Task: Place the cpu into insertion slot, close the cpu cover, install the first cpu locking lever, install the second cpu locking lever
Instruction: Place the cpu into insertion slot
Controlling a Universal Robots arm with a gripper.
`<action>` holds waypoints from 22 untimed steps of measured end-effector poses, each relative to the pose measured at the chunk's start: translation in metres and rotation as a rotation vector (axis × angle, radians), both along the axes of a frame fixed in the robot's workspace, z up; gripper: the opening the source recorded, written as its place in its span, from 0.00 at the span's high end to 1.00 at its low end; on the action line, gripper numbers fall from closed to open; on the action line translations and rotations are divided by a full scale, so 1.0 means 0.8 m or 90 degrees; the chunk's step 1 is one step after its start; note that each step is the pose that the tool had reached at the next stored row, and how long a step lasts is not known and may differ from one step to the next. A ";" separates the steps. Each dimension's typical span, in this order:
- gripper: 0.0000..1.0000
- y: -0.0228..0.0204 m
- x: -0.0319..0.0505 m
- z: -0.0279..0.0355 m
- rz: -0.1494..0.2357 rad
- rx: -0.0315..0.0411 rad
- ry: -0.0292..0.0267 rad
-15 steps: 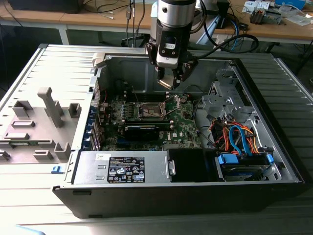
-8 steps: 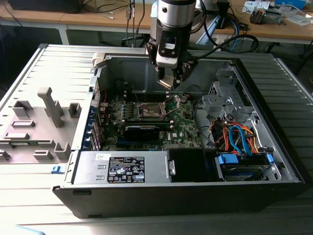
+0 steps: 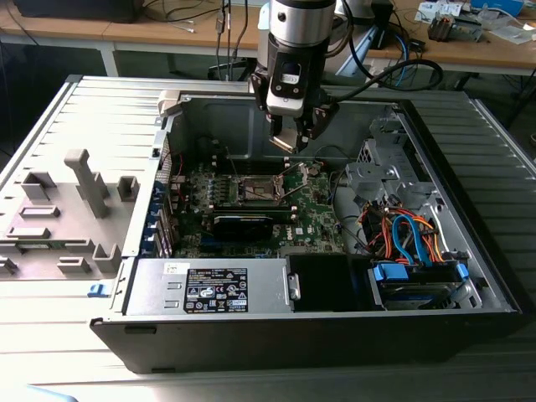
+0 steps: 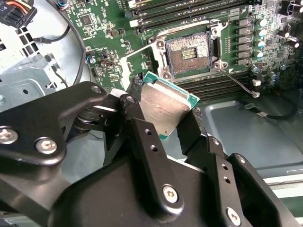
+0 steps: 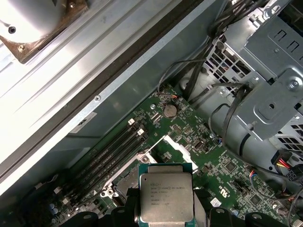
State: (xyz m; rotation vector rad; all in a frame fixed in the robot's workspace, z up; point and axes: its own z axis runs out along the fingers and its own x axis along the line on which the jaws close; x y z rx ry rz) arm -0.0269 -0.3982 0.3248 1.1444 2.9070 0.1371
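Black metal fingers [image 4: 142, 135] of the robot gripper [image 4: 163, 120] are clamped on two opposite edges of the cpu [image 4: 165, 101], a small flat square chip with a pale silvery-grey face and a green rim. The chip is held in the air, tilted, touching nothing but the fingers.

Beyond it lies the insertion slot [image 4: 189, 51], a small square socket with a dark centre and a silver metal rim. It sits on the green circuit board [image 4: 109, 28], well apart from the chip, with its centre uncovered. The second wrist view shows this socket whole. In the first wrist view the held chip stands in front of the socket and hides part of it. Long black memory slots [image 4: 189, 9] run just beside the socket. The first wrist view also shows a round silver coin battery [image 5: 169, 110] farther along the board.

In the exterior view the gripper hangs above the board inside the open grey metal computer case [image 3: 469, 193]. A long black rectangular card [image 3: 243, 224] lies near the socket, with a silver power supply box [image 3: 209, 285] nearer the camera. Orange and blue cables [image 3: 402, 230] bunch at the exterior view's right. Outside the case, at the exterior view's left, rests a grey moulded plastic holder [image 3: 67, 209]. A wooden desk [image 3: 126, 29] stands beyond.
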 end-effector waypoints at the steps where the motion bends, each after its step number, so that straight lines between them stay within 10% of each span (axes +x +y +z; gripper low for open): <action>1: 0.45 0.0000 0.000 0.0000 -0.001 0.0000 0.0000; 22: 0.45 0.0000 0.000 0.0000 -0.019 0.0000 0.0000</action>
